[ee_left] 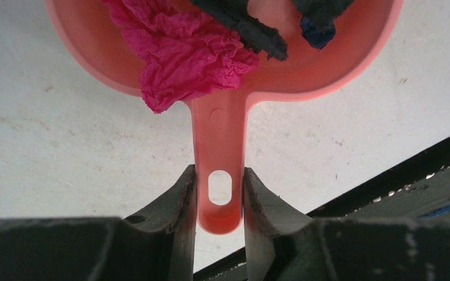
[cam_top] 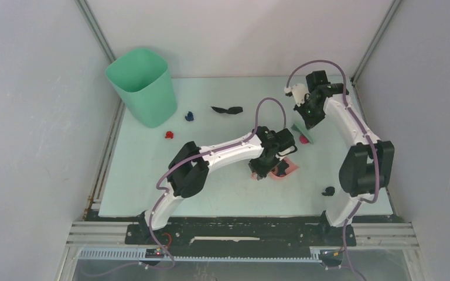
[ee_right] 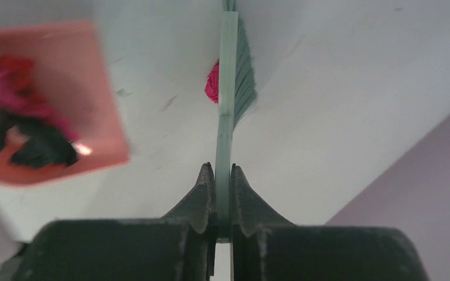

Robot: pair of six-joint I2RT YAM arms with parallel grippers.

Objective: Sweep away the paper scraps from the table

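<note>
The left claw (ee_left: 220,178) is clamped on the handle of the dustpan (ee_left: 222,99) and holds it low over the tabletop (ee_left: 64,134). Its flat mouth is turned toward the brush, I'd say so it can take whatever is pushed in. It already carries scraps: a magenta wad (ee_left: 187,52), a black strip (ee_left: 246,26) and a blue bit (ee_left: 319,32).

The right claw (ee_right: 222,172) is closed tight on the thin handle of the brush (ee_right: 243,76), with the bristles pointing down at the tabletop. A pink scrap (ee_right: 212,82) sits right against the brush on the dustpan side. It lies out ahead of the right claw, between brush and dustpan, so I judge it the next to go in.

Other scraps lie loose, well apart from both claws. A red one (cam_top: 168,134), a blue one (cam_top: 189,116) and a black one (cam_top: 227,109) are near the bin (cam_top: 143,88). A dark one (cam_top: 328,191) is toward the front edge.
</note>
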